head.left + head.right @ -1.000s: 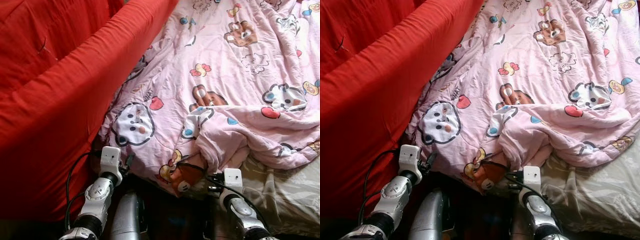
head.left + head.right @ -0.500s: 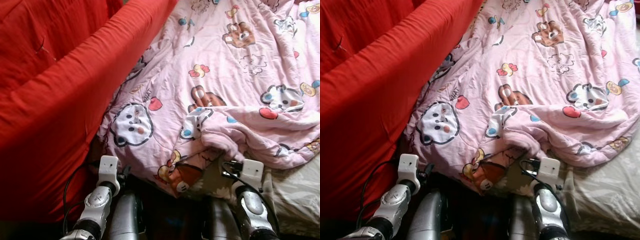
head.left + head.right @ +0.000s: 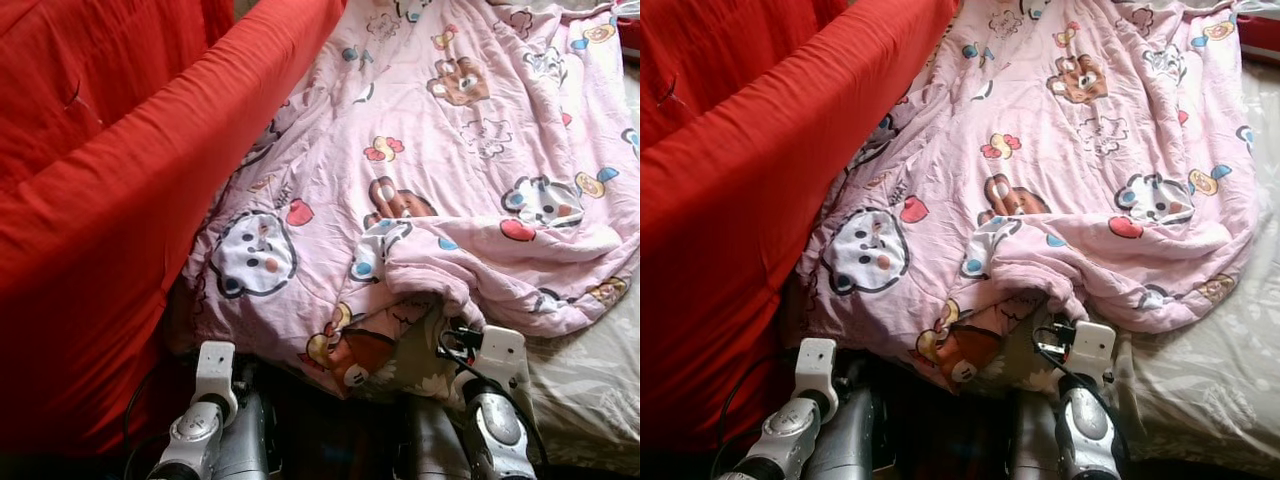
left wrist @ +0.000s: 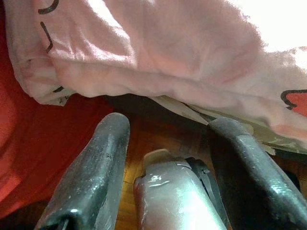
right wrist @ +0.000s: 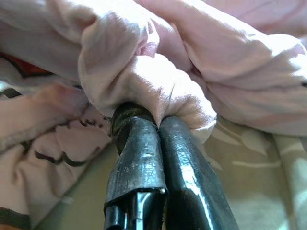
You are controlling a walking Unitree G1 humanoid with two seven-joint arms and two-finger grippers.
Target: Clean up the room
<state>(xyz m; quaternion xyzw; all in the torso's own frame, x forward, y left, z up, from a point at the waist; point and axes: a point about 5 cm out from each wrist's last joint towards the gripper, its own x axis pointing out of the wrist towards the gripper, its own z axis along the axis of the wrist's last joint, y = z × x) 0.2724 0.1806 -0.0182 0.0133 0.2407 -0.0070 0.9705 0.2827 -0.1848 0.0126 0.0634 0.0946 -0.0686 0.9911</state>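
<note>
A pink cartoon-print quilt [image 3: 450, 180] lies rumpled across the bed, its near edge bunched into a thick fold [image 3: 430, 285]. My right gripper [image 5: 153, 120] is shut on that fold [image 5: 158, 91], with cloth bulging around the black fingertips; its wrist [image 3: 500, 352] sits at the quilt's near edge. My left gripper [image 4: 168, 124] is open and holds nothing. It is low beside the bed, just below the quilt's hanging corner [image 4: 96, 72], and its wrist [image 3: 215, 365] is down by the red cushion.
A big red cushioned side [image 3: 110, 200] runs along the left, pressed against the quilt. A beige patterned sheet [image 3: 590, 370] shows under the quilt at the right. Dark wooden floor [image 4: 158, 139] lies below the bed edge.
The right gripper has shifted right and well up, drawing the quilt fold with it. The left arm has sunk lower. The view has tilted a little further up the bed.
</note>
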